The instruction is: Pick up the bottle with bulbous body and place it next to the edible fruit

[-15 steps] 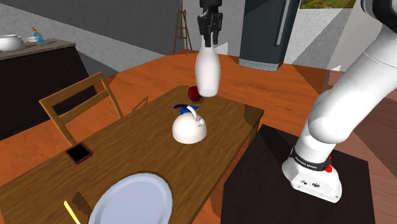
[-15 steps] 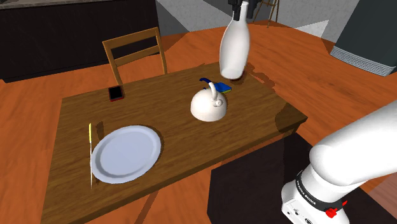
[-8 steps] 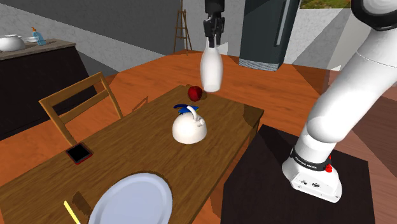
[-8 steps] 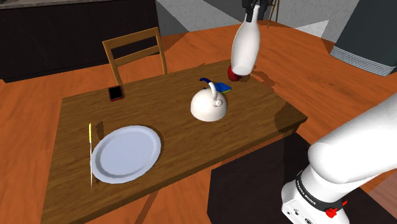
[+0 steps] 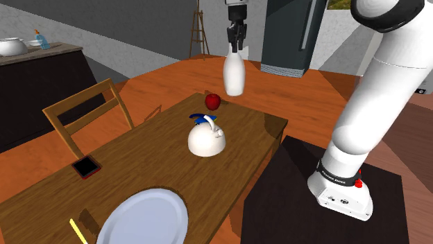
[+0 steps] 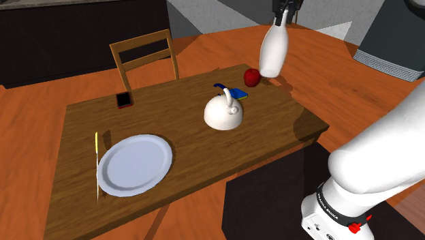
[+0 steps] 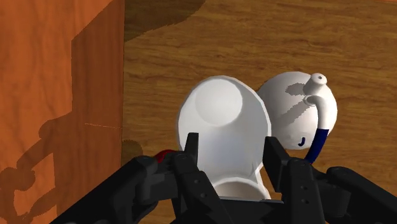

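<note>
A white bottle (image 5: 234, 75) with a narrow neck and a rounded body hangs in the air over the table's far end. My black gripper (image 5: 235, 46) is shut on its neck from above. In the second exterior view the bottle (image 6: 272, 54) leans a little under the gripper (image 6: 279, 22). The red apple (image 5: 214, 102) rests on the wooden table (image 5: 139, 159), just below and to the shoulder view's left of the bottle; the apple (image 6: 252, 76) also shows beside the bottle's base. The wrist view looks down the bottle (image 7: 222, 121), clasped between my fingers (image 7: 191, 149).
A white kettle (image 5: 207, 139) with a blue handle stands mid-table, a blue flat item (image 6: 238, 93) behind it. A white plate (image 6: 134, 163), a yellow stick (image 6: 96, 144) and a red-edged phone (image 6: 123, 100) lie nearer the other end. A wooden chair (image 5: 87, 114) stands alongside.
The gripper has carried the bottle away from the kettle toward the table's far end, and the arm has stretched out. The apple, earlier partly covered by the bottle, now shows whole.
</note>
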Robot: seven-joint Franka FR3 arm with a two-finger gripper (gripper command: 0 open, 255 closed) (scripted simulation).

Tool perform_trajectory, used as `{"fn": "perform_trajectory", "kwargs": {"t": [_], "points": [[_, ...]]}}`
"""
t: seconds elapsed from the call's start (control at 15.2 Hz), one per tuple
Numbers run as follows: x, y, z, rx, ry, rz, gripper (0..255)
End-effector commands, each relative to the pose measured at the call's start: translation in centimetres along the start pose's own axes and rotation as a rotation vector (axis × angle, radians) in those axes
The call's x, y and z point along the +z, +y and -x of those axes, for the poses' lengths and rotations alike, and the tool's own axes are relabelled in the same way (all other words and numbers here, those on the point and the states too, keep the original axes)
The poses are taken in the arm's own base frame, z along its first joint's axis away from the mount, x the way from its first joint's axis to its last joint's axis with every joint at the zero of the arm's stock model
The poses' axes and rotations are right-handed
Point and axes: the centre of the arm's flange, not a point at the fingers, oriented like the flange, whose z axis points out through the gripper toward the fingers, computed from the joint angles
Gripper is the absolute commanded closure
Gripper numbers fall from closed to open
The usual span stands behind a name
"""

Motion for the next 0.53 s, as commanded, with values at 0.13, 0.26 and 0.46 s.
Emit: {"fn": "perform_trajectory", "kwargs": {"t": [0.13,0.26,0.46], "points": [[1.6,4.8,-2.0,-0.001,0.001,0.001,255],[2.2,7.2,-2.8,-0.001,0.001,0.001,255],[3.5,10.0,-3.9,-0.001,0.001,0.001,255]]}}
